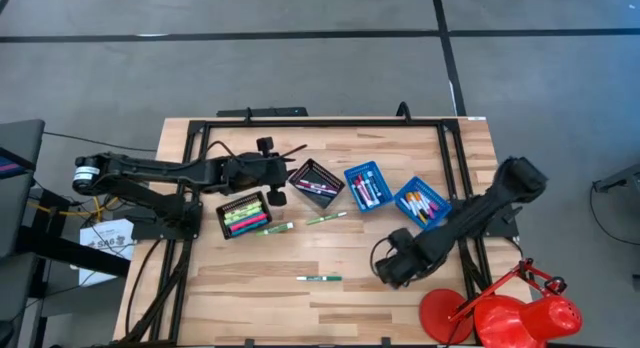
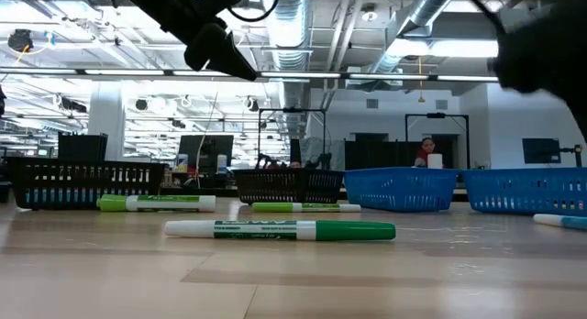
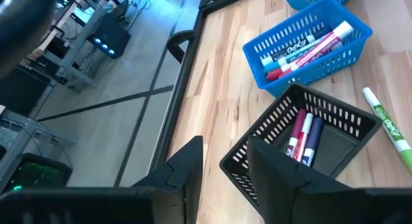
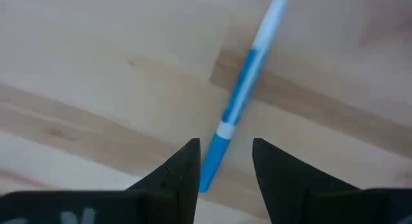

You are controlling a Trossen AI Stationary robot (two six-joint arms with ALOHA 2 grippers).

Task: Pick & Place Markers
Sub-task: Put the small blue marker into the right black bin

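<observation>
Three green markers lie flat on the wooden table (image 1: 240, 288): one near the front (image 1: 318, 278), two more further back (image 1: 327, 218) (image 1: 278, 229). A blue marker (image 4: 241, 102) lies on the wood under my right gripper (image 4: 225, 166). That gripper points down and is open, with the marker still below its fingers; I see no touch. My left gripper (image 3: 225, 169) is open with nothing in it, raised between a black tray (image 1: 243, 216) of green and pink markers and a black tray (image 3: 309, 137) of red and dark markers.
Two blue trays (image 1: 366, 186) (image 1: 422, 202) with markers stand at the back right. A black rail frame (image 1: 190, 168) runs along the table's sides and back. A red lamp-like object (image 1: 510, 313) sits at the near right corner. Bare wood lies along the front.
</observation>
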